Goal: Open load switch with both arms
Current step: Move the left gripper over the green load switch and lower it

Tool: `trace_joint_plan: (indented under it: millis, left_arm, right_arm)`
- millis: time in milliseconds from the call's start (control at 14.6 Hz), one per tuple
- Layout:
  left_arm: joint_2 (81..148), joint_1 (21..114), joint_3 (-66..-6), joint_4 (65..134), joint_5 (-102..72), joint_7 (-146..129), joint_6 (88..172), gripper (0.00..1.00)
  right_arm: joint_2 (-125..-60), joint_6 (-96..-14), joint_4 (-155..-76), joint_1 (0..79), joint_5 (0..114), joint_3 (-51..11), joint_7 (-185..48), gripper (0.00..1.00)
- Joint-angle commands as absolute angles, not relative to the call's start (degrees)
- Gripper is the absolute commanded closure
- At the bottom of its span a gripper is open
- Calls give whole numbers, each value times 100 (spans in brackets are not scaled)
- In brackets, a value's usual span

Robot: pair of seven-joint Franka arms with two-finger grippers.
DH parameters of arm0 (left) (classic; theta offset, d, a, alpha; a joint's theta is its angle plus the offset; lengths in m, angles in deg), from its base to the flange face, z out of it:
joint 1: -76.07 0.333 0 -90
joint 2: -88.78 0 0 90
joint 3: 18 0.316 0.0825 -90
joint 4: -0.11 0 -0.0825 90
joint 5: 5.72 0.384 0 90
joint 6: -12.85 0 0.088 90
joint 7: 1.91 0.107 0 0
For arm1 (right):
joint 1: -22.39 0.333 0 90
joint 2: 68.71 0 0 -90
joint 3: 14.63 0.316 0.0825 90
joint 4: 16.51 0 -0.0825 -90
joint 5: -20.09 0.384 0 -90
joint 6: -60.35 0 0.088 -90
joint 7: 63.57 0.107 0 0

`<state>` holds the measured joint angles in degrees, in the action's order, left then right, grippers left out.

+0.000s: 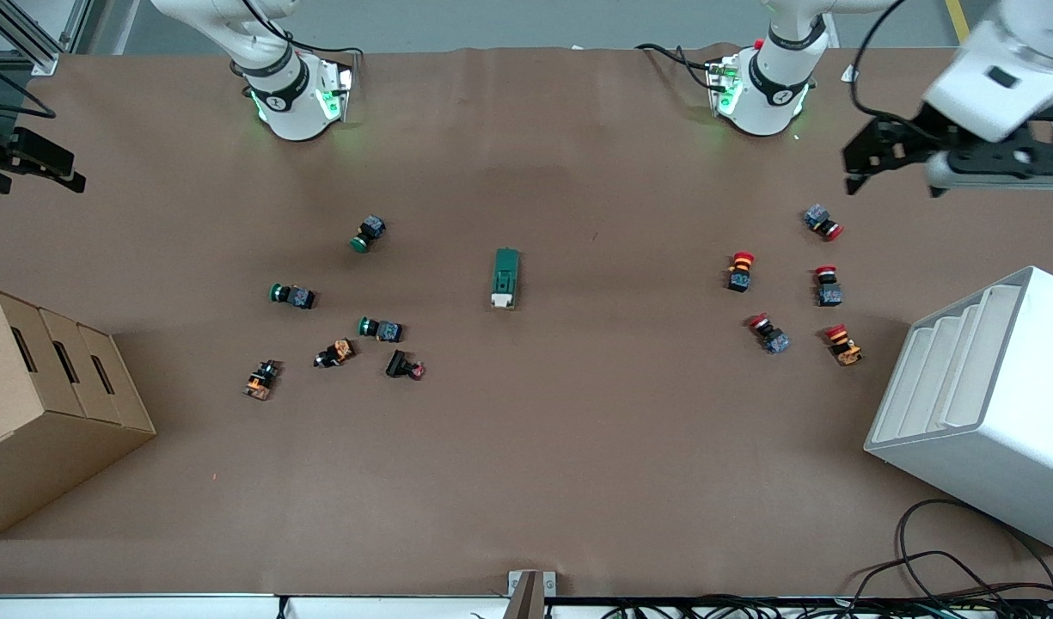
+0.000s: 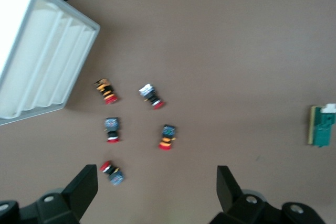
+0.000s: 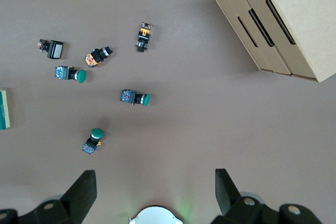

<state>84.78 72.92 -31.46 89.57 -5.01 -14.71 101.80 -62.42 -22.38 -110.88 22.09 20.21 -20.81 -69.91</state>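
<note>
The load switch lies flat in the middle of the table, a dark-green block whose white lever end points toward the front camera. It shows at the edge of the left wrist view as the load switch, and only as a sliver in the right wrist view. My left gripper hangs open and empty over the left arm's end of the table, above the red push buttons; in its own view the left gripper holds nothing. My right gripper hangs open and empty at the right arm's end, and the right gripper looks down near its arm's base.
Several red push buttons lie toward the left arm's end beside a white slotted rack. Several green and other push buttons lie toward the right arm's end, near a cardboard box. Cables trail off the front edge.
</note>
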Motion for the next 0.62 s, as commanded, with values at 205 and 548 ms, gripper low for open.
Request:
trace_joint_plan:
  millis: [205,548]
  left_arm:
    - [8614,7273,-5023,10080,-318,-4343,11986,0]
    - [9552,6774,-5904,10329,374,-6216,12718,0]
  right_arm:
    - [-6089,-2305,-11222,2265,1939,-2087,-7025,0]
    - [-6150,-2244,-10951,2301,1939,-2087,-7008,0]
